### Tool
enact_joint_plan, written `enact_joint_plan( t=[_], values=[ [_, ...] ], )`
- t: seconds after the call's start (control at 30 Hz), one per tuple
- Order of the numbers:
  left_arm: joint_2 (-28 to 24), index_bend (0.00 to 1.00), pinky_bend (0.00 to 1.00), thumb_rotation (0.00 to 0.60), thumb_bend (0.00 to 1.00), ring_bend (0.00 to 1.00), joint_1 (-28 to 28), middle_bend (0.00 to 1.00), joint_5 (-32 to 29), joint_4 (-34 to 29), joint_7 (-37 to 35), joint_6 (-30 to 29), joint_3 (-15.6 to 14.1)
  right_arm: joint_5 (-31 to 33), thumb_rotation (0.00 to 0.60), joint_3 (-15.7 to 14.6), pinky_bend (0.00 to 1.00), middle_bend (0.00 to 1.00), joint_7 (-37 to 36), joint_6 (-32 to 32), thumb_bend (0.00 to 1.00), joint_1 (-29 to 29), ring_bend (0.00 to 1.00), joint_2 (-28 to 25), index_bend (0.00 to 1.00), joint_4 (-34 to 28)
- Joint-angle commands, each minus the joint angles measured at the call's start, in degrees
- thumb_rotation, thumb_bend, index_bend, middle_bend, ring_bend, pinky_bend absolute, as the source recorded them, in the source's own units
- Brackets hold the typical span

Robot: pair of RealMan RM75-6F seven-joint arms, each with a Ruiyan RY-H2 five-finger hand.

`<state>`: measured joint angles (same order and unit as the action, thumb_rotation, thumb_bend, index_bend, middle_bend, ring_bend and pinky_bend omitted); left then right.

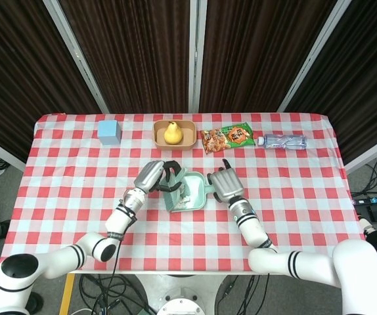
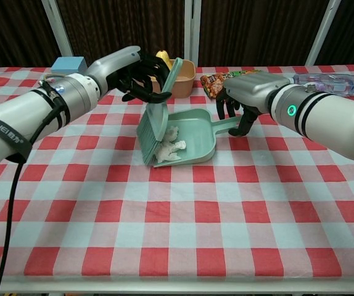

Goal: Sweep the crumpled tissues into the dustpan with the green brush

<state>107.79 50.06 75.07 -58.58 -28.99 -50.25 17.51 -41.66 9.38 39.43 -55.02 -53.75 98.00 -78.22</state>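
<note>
My left hand [image 2: 141, 77] [image 1: 159, 176] grips the handle of the green brush [image 2: 155, 117] [image 1: 175, 188], whose bristles stand at the mouth of the mint-green dustpan [image 2: 192, 137] [image 1: 194, 197]. White crumpled tissues [image 2: 171, 147] [image 1: 186, 192] lie inside the pan, just past the bristles. My right hand [image 2: 240, 98] [image 1: 223, 184] grips the dustpan's handle on the pan's right side and holds it on the checked cloth.
At the back stand a tan bowl [image 1: 175, 134] with a yellow pear [image 1: 172, 132], a snack bag [image 1: 227, 138], a lying water bottle [image 1: 282, 141] and a blue cube [image 1: 110, 131]. The red-and-white checked table [image 2: 177, 234] stretches wide in front.
</note>
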Motion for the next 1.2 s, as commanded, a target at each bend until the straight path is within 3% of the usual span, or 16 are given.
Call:
enact_joint_plan(
  t=[0.03,0.23,0.47,0.67,0.77,1.0,1.2],
  values=[
    [1.1,0.52,0.86,0.6,0.51,0.62,1.7,0.55,0.0,0.4,-4.4,1.9,1.0,-1.3,0.6,0.0,0.08,0.58,-2.0,0.7,0.39,0.7,0.31,-0.4,0.66,0.4],
    [1.8,0.52,0.86,0.6,0.51,0.6,3.0,0.55,-0.1,0.0,-12.0,3.8,2.4,-5.4,0.6,-0.1,0.08,0.58,-7.5,2.5,0.39,1.9,0.3,-0.8,0.66,2.2],
    [2.8,0.52,0.85,0.6,0.51,0.59,4.1,0.55,1.6,1.4,-15.5,3.4,1.6,-10.1,0.6,-0.1,0.08,0.58,-14.3,5.3,0.4,3.0,0.3,-0.7,0.66,4.8],
    [2.5,0.52,0.85,0.6,0.51,0.59,4.2,0.55,2.0,1.8,-15.7,3.1,1.1,-10.3,0.6,0.1,0.07,0.57,-15.4,7.0,0.38,3.0,0.28,-0.9,0.66,5.5],
    [1.5,0.52,0.85,0.6,0.51,0.59,3.5,0.55,2.7,0.9,-14.5,1.7,0.3,-9.4,0.6,0.4,0.05,0.52,-15.3,7.7,0.33,3.1,0.23,-1.5,0.59,4.9],
    [-2.0,0.51,0.85,0.6,0.51,0.59,1.3,0.54,2.7,-2.9,-12.0,-0.2,-0.9,-5.8,0.6,0.6,0.0,0.34,-13.6,8.9,0.07,2.7,0.08,-2.9,0.26,2.9],
    [-7.3,0.51,0.85,0.6,0.51,0.59,-1.0,0.54,3.6,-7.7,-8.9,-2.0,-2.4,-5.6,0.6,0.6,0.0,0.23,-13.1,7.7,0.03,3.0,0.02,-4.4,0.14,0.5]
  ],
)
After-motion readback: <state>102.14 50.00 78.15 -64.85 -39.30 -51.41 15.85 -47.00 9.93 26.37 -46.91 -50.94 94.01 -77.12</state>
